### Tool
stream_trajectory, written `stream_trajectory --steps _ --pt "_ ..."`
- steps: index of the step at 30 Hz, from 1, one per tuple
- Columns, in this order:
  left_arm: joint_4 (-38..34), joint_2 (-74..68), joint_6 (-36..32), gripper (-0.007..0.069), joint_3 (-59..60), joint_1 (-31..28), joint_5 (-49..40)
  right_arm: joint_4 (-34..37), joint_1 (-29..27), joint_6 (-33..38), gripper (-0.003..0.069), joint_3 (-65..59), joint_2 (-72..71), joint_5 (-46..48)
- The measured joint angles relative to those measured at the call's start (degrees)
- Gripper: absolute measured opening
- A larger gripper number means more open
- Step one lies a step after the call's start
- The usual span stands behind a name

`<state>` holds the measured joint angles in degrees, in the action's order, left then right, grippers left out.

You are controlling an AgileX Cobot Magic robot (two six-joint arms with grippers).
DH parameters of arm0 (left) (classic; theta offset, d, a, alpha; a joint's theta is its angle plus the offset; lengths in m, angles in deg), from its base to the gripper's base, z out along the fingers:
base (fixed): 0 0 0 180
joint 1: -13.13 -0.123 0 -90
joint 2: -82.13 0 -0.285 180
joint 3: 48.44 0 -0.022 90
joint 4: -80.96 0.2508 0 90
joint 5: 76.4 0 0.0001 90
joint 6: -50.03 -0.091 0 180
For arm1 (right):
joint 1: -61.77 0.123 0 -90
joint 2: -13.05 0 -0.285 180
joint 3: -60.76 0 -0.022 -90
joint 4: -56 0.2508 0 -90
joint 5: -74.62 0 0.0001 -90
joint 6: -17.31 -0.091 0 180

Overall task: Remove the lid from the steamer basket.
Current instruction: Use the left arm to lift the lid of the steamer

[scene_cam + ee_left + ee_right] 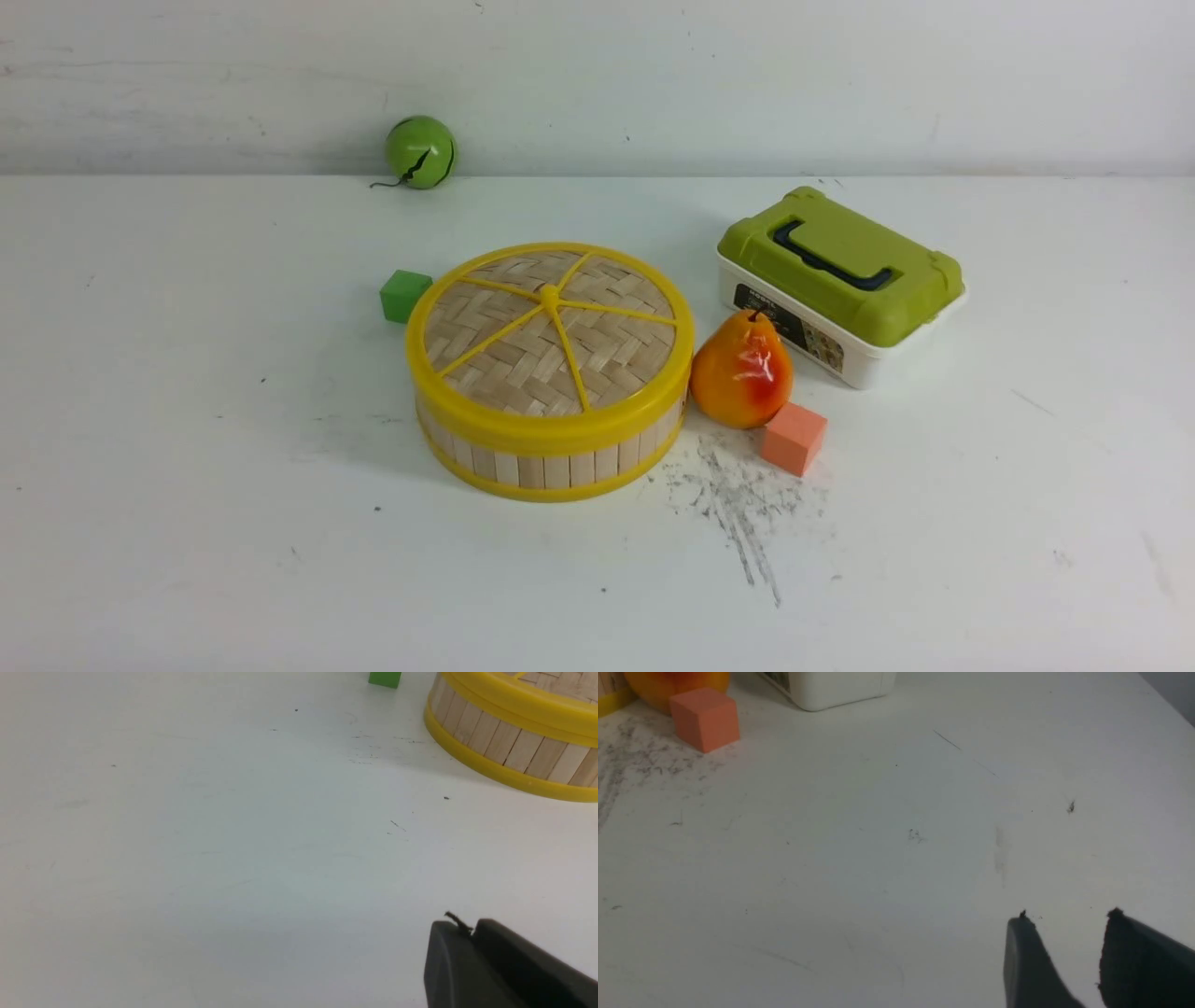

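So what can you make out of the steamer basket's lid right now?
The lid is a flat round disc of woven, pale bamboo-like strips, framed by a thick yellow, plastic-looking rim, with five yellow spokes meeting at a small raised hub. It sits level on the steamer basket, covering its top. In the front view it is left of the orange-red pear, with the green cube by its far left side. No gripper touches it.
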<state>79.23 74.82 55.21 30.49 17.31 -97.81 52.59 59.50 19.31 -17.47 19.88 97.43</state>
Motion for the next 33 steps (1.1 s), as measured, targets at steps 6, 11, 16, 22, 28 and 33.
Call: stream_trajectory --steps 6,11,16,22,28,33 --pt "0.0 0.0 0.0 0.0057 0.0 0.0 0.0 0.0 0.0 0.0 0.024 0.0 0.0 0.0" --pt "0.0 0.0 0.0 0.006 0.0 0.0 0.0 0.0 0.0 0.0 0.024 0.0 0.0 0.0" --pt "0.0 0.0 0.0 0.0066 0.0 0.0 0.0 0.0 0.0 0.0 0.024 0.0 0.0 0.0" --pt "0.0 0.0 0.0 0.0073 0.0 0.0 0.0 0.0 0.0 0.0 0.024 0.0 0.0 0.0" --pt "0.0 0.0 0.0 0.008 0.0 0.0 0.0 0.0 0.0 0.0 0.024 0.0 0.0 0.0" --pt "0.0 0.0 0.0 0.0083 0.0 0.0 0.41 0.0 0.0 0.0 0.024 0.0 0.0 0.0"
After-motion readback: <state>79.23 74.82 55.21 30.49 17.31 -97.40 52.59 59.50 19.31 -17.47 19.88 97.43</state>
